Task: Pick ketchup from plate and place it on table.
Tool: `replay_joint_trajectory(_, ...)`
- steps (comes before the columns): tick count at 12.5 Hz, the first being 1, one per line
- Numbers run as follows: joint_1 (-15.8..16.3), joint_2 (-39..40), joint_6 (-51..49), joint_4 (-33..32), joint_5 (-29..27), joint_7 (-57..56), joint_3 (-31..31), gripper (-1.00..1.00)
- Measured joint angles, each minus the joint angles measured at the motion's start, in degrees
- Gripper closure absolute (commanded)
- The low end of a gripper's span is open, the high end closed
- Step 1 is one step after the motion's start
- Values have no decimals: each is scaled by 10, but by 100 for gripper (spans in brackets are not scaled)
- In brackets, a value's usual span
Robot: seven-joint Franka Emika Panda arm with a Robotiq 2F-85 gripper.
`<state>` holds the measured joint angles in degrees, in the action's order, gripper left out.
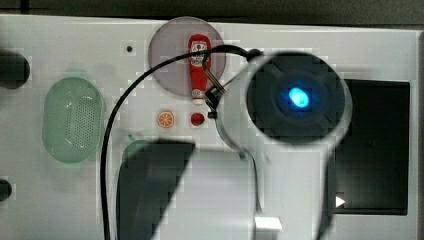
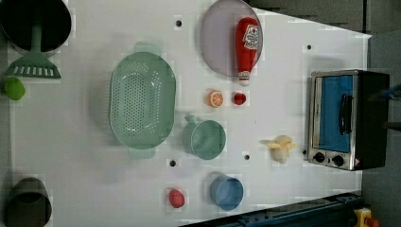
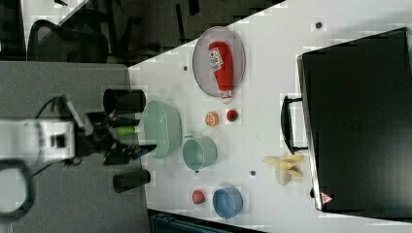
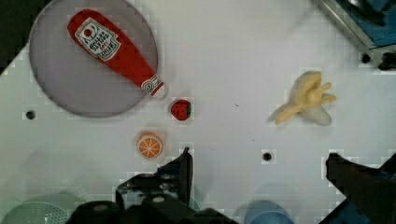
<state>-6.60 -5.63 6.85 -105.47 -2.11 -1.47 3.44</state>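
A: Starting with the biggest thing, the large white flat table (image 2: 94, 156) spreads across the left view, and the flat round greyish-pink plate (image 2: 215, 38) sits near the left view's upper centre.

B: And the slim red ketchup bottle with a white cap (image 2: 248, 45)?

A: Lying on the plate's right side in the left view, cap poking over the rim toward a small red strawberry (image 2: 239, 98).

B: What about the black two-fingered gripper (image 4: 259, 170)?

A: Jaws spread wide, holding nothing, well apart from the bottle in the wrist view.

B: So the approach stage, I'd judge?

A: Yes. Next it should travel over the bottle, line up across its body, descend and close.
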Motion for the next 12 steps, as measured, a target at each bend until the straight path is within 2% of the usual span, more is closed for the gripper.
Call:
replay_joint_trajectory(4, 7, 114, 89, -7, -5, -1, 29, -100)
replay_joint_trajectory(7, 7, 167, 126, -23, -4, -24, 51, -100)
replay_joint_trajectory(12, 16, 265, 225, 11, -6, -188, 53, -100)
